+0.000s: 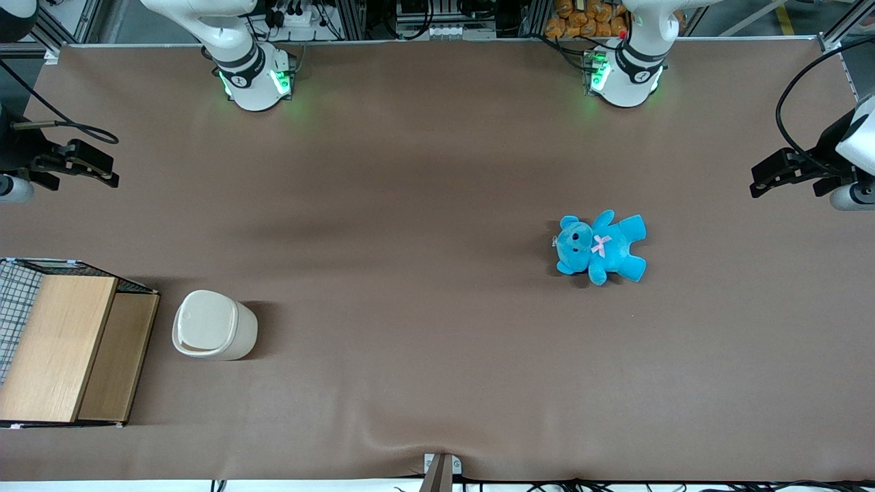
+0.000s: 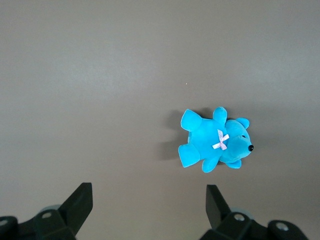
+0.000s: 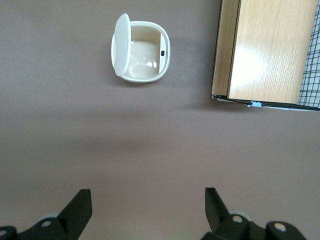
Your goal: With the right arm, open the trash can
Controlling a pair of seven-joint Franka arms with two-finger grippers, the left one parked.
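Right wrist view shows the small cream-white plastic trash can beside the wooden box, lid standing up, apparently open; my black two-finger gripper hangs well apart, fingers spread, holding nothing.

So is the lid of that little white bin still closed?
No, in the right wrist view the trash can has its lid swung up and its hollow inside showing, while the open tool hangs well clear of it.

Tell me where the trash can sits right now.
The trash can stands on the table toward the working arm's end, beside the wooden box, lid up; the gripper hangs open, farther from the front camera.
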